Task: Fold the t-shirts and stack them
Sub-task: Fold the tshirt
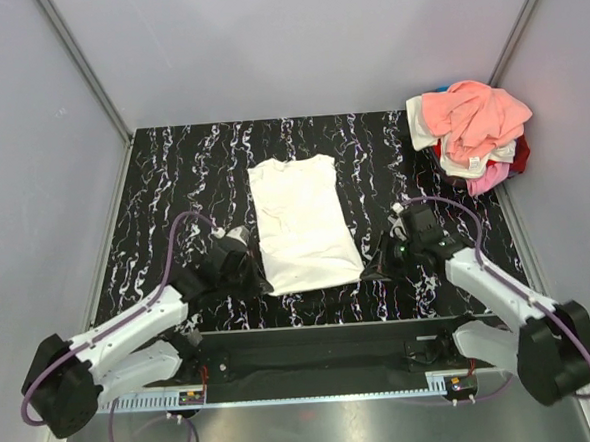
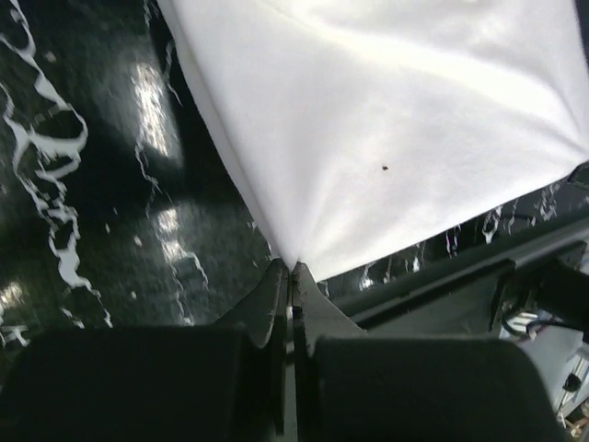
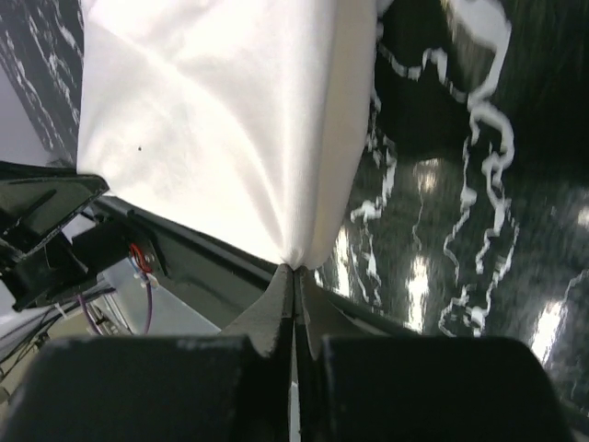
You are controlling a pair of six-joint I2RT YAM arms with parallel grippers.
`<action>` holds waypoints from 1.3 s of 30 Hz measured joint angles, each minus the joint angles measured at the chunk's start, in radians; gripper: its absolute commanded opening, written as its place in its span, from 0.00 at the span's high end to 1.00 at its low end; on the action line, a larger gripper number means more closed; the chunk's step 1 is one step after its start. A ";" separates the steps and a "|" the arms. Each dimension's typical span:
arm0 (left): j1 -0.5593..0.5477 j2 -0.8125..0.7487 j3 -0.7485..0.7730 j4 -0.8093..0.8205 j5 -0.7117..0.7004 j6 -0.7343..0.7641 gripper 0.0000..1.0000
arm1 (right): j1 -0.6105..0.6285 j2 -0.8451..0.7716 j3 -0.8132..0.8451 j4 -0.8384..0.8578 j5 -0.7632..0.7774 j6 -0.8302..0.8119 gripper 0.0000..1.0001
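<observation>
A white t-shirt [image 1: 300, 221] lies lengthwise on the black marbled table, sleeves folded in, its plain side up. My left gripper [image 1: 262, 282] is shut on its near left bottom corner; the left wrist view shows the cloth [image 2: 396, 120] pinched at the tips of my left gripper [image 2: 293, 269]. My right gripper [image 1: 371, 272] is shut on the near right bottom corner; the right wrist view shows the cloth [image 3: 230, 129] pinched in my right gripper [image 3: 294, 270]. Both corners are held at the table's near edge.
A heap of salmon-peach, cream, pink and red t-shirts [image 1: 473, 133] sits at the back right corner. Grey walls enclose the table [image 1: 173, 188]. The black rail [image 1: 313, 355] with the arm bases runs along the near edge.
</observation>
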 measured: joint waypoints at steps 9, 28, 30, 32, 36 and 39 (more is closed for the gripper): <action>-0.148 -0.222 -0.039 -0.182 -0.055 -0.139 1.00 | 0.040 -0.382 -0.072 -0.224 0.002 0.078 1.00; 0.146 0.256 0.581 -0.410 -0.064 0.115 1.00 | -0.006 0.192 0.664 -0.407 0.150 -0.110 1.00; 0.187 0.322 0.626 -0.412 -0.021 0.141 1.00 | -0.023 0.256 0.728 -0.426 0.149 -0.126 1.00; 0.225 0.389 0.683 -0.414 0.018 0.167 1.00 | -0.038 0.330 0.800 -0.432 0.148 -0.140 1.00; 0.319 0.588 0.896 -0.455 0.095 0.236 1.00 | -0.072 0.536 1.020 -0.469 0.150 -0.164 1.00; 0.400 0.793 1.136 -0.506 0.151 0.282 0.62 | -0.098 0.755 1.278 -0.513 0.150 -0.174 0.47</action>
